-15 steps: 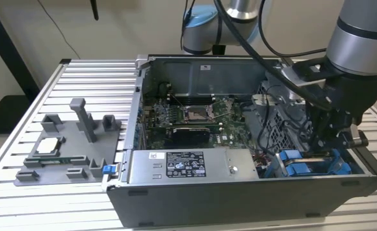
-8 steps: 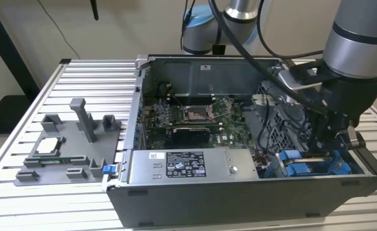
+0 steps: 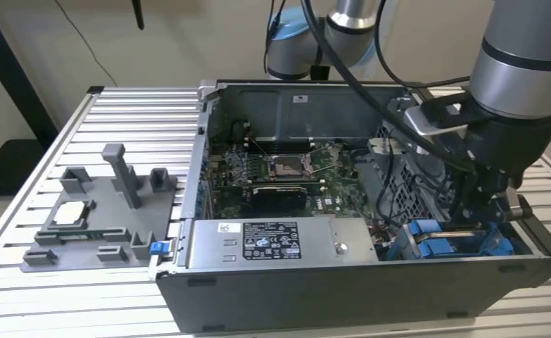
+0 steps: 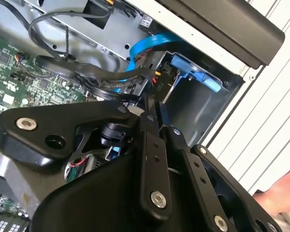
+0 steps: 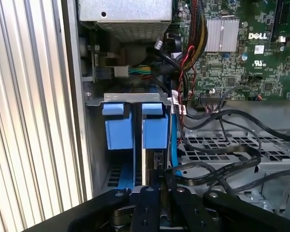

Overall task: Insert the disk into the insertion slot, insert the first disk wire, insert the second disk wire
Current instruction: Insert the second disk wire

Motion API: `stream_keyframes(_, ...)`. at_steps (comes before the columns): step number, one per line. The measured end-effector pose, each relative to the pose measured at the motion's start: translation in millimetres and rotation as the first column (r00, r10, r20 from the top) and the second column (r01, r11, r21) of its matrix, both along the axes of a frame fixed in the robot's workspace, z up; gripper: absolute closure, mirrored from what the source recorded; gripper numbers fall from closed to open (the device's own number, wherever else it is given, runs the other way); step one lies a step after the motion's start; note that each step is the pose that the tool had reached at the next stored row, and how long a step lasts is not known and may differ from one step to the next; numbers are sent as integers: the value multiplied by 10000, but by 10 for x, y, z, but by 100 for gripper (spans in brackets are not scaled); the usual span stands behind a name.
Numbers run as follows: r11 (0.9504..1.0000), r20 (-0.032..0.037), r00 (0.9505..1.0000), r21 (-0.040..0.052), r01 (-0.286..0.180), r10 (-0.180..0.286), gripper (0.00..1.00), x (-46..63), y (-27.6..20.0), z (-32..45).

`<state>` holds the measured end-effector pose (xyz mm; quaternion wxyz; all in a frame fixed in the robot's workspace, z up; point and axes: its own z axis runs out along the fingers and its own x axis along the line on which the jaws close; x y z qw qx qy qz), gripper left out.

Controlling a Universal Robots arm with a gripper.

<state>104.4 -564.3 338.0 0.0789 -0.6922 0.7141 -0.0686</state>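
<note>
The disk (image 5: 120, 134) stands on edge in the insertion slot (image 5: 93, 159) at the case's corner, its blue caddy around a thin silver edge. In the exterior view the disk (image 3: 444, 243) shows as blue pieces at the case's near corner on the exterior view's right. My gripper (image 3: 468, 213) reaches down just above it. In the second wrist view the gripper (image 4: 153, 103) is shut on a black wire connector (image 4: 159, 87), close to a blue caddy tab (image 4: 193, 72). The first wrist view has the gripper (image 5: 160, 182) right over the disk's end, with the connector (image 5: 158, 162) between its fingers.
Loose black cables (image 5: 217, 164) run beside the bay, and a blue flat cable (image 4: 150, 44) curves above it. A labelled power supply (image 3: 275, 243) and the motherboard (image 3: 285, 165) fill the case. A grey fixture (image 3: 97, 211) sits on the slatted table. A hand (image 4: 280, 193) is outside the case.
</note>
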Motion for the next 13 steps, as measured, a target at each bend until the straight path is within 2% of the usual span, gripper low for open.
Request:
stream_keyframes(4, 10000, 16, 10000, -9, 0, 1, 100, -16, 3, -41)
stream_keyframes(6, 10000, 16, 10000, 22, -2, 2, 100, -19, 3, -5)
stream_keyframes(7, 10000, 16, 10000, 11, -3, 3, 0, -20, 3, 45)
stream_keyframes(9, 10000, 16, 10000, 3, 0, 0, 0, -25, 3, 130)
stream_keyframes(13, 10000, 16, 10000, 1, -1, 1, 0, -31, 4, 237)
